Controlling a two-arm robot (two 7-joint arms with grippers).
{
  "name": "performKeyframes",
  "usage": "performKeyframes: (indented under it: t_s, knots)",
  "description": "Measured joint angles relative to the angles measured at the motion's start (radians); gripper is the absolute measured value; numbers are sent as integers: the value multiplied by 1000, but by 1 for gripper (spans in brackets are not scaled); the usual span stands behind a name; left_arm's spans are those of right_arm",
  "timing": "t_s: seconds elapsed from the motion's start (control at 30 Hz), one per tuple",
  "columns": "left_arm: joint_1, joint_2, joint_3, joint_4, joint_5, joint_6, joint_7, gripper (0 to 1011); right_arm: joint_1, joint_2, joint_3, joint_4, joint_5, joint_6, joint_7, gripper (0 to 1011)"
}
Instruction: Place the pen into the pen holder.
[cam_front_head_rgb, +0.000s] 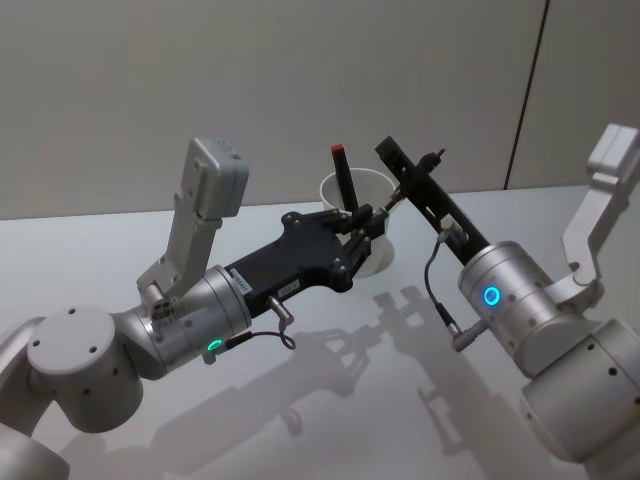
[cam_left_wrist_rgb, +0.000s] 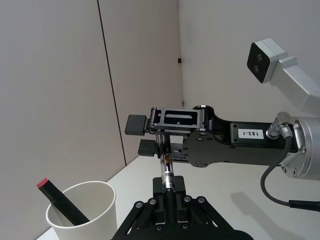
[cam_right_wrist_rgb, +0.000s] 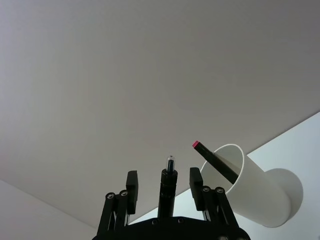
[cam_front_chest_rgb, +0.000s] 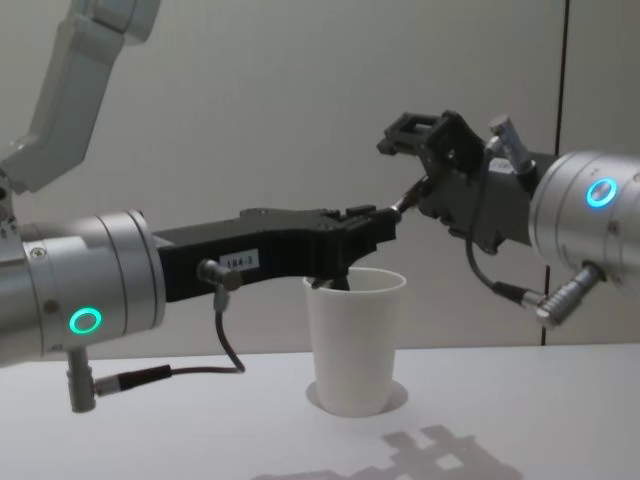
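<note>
Pen clamped in left end effector above pen holder; right end effector wide.

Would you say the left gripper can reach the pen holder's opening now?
Probably yes: the left gripper, shut on the pen, hangs just above the pen holder's rim; the right gripper, open, merely flanks the pen.

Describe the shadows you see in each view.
Head view: shadows of the left gripper, shut on the pen, and the open right gripper fall on the table toward the camera. Chest view: jagged shadow before the pen holder. Right wrist view: soft shadow beside it.
</note>
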Motion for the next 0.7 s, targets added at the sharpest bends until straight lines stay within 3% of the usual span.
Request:
performKeyframes:
  t_s: [0.57, 0.7]
  knots:
    - [0, 0, 0, 0, 0, 0, 0, 129, 3, -2, -2, 3, -1, 4, -4, 132]
    - [0, 0, 0, 0, 0, 0, 0, 129, 4, -2, -2, 3, -1, 5, -3, 126]
